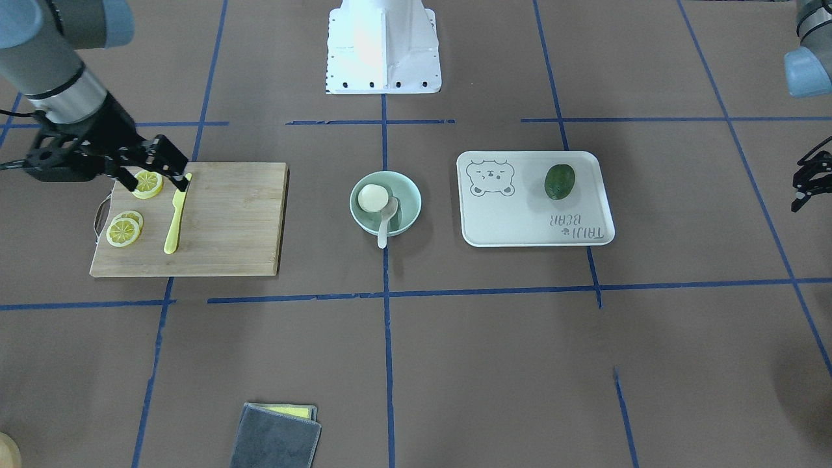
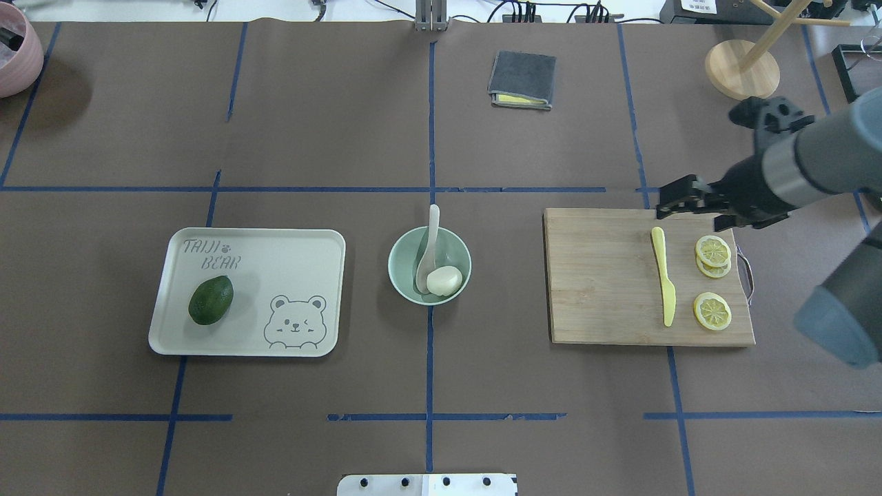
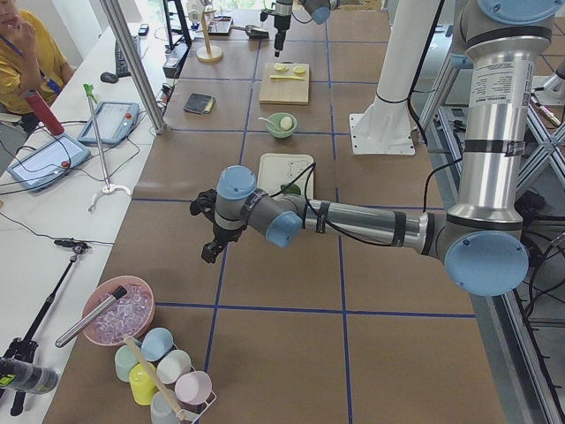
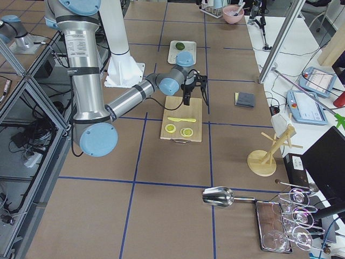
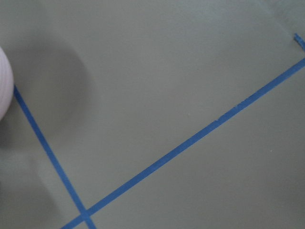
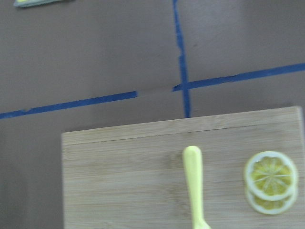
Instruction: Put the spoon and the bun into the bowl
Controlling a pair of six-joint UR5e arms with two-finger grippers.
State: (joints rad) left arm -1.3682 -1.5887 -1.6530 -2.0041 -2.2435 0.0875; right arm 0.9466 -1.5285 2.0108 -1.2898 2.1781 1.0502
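Our right tool [image 1: 155,181] hangs over the cutting board [image 2: 606,289], fingers apart and empty, wrist pointing down. It is well off to the right of the bowl [image 2: 460,249]. In the bowl the bun [image 2: 444,280] and spoon [image 2: 430,241] lie touching, the spoon's handle running over the rim away from the robot. We judge nothing is left to fetch. Our left tool [image 3: 210,252] is farther from the bowl; we cannot tell whether it is apart or together.

- The bowl [image 2: 456,249] was smooth, with a slight sheen.
- The spoon [image 2: 431,231] was smooth and hard-looking.
- The bun [image 2: 444,280] was matt white.
- The cutting board [image 2: 599,289] was bare, matt wood with straight grain.
- The knife [image 2: 663,275] was smooth yellow plastic.
- The tray [image 2: 275,262] looked like matt plastic.
- The cloth [image 2: 524,76] was soft grey fabric.
- The table cover [image 2: 310,138] was matt brown.
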